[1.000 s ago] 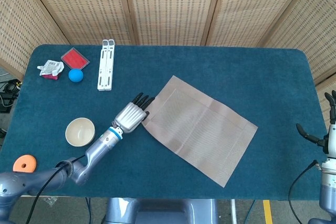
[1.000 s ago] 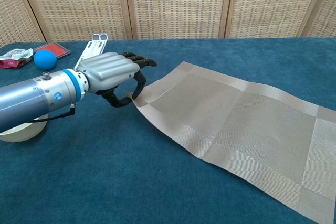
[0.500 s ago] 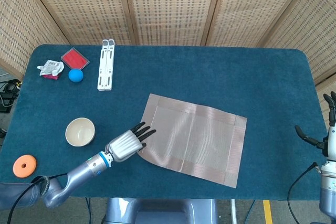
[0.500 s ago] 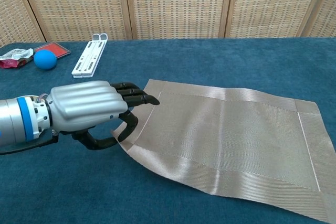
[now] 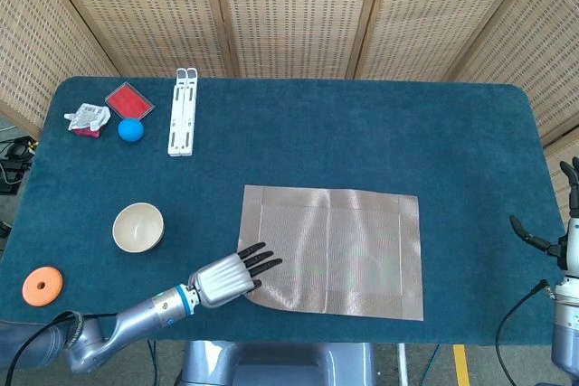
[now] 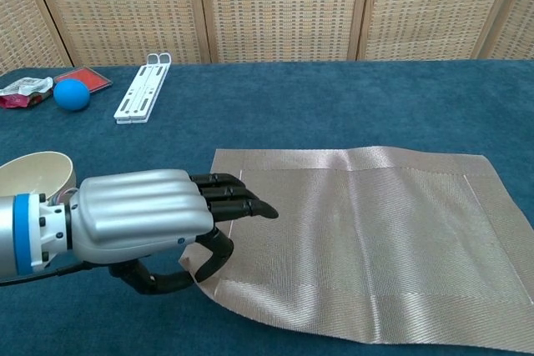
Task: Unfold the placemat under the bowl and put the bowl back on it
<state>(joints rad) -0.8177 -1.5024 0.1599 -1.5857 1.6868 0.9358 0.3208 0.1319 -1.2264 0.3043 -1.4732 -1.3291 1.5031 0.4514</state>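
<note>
Placemat (image 5: pixel 331 250): pulled round in the last second; now unfolded, square to the tabletop (image 5: pixel 362 133) edge.
Left hand (image 5: pixel 226 277): still pinching its near-left corner.
Right hand (image 5: pixel 563 223): empty, fingers spread, far right.
Bowl (image 5: pixel 137 227): well left; return not yet done.

The left hand (image 6: pixel 158 223) covers the mat's (image 6: pixel 367 239) near corner; the frame edge crops the right hand (image 5: pixel 563 223).

The desk (image 5: pixel 362 124) is deep blue. The placemat (image 5: pixel 333 249) is beige, finely striped, with a paler border. The bowl (image 5: pixel 137 227) is cream; the left hand (image 5: pixel 226 277) silver with black fingers (image 5: pixel 262 263).
</note>
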